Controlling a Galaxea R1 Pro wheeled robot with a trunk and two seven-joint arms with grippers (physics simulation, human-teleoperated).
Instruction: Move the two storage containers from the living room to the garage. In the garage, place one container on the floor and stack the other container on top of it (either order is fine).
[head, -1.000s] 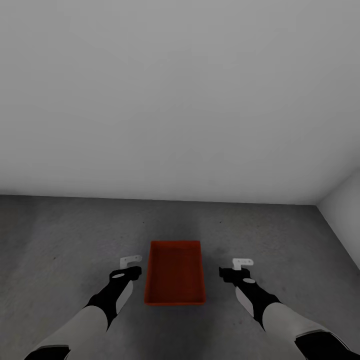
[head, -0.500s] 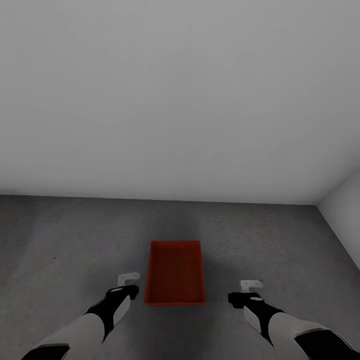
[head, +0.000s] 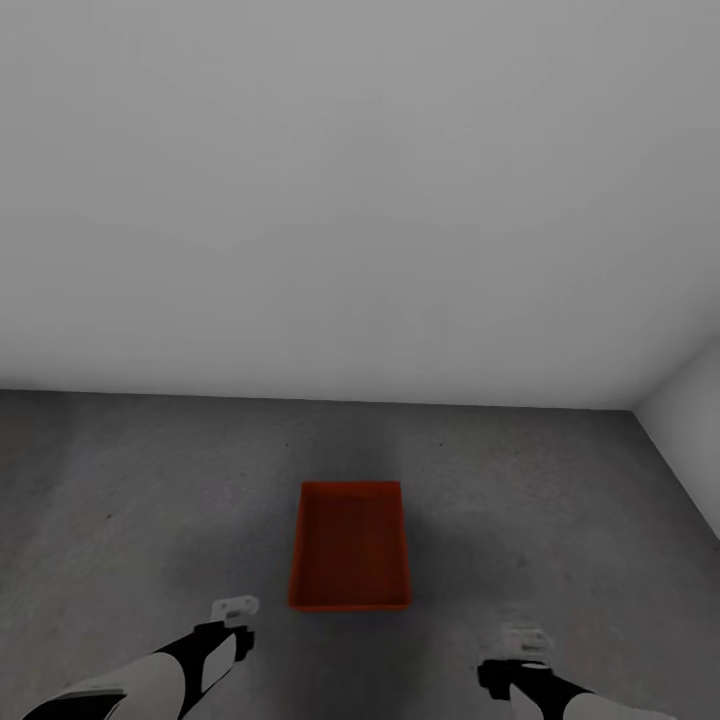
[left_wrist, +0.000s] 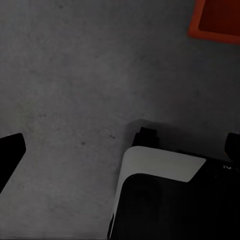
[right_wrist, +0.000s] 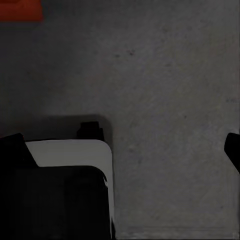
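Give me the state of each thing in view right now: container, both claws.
storage container: upright on the concrete floor, nothing inside, not held, apart from both claws.
left claw: free of the container, holding nothing; open or shut cannot be told.
right claw: free of the container, holding nothing; open or shut cannot be told.

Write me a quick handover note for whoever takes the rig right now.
Left gripper: holds nothing, apart from the bin; jaw state unclear.
Right gripper: the same.
One orange-red container sits on the grey concrete floor near the white wall, between the two arms.
Done: first container placed on the floor.
Left: bring the second container and stack it on top.
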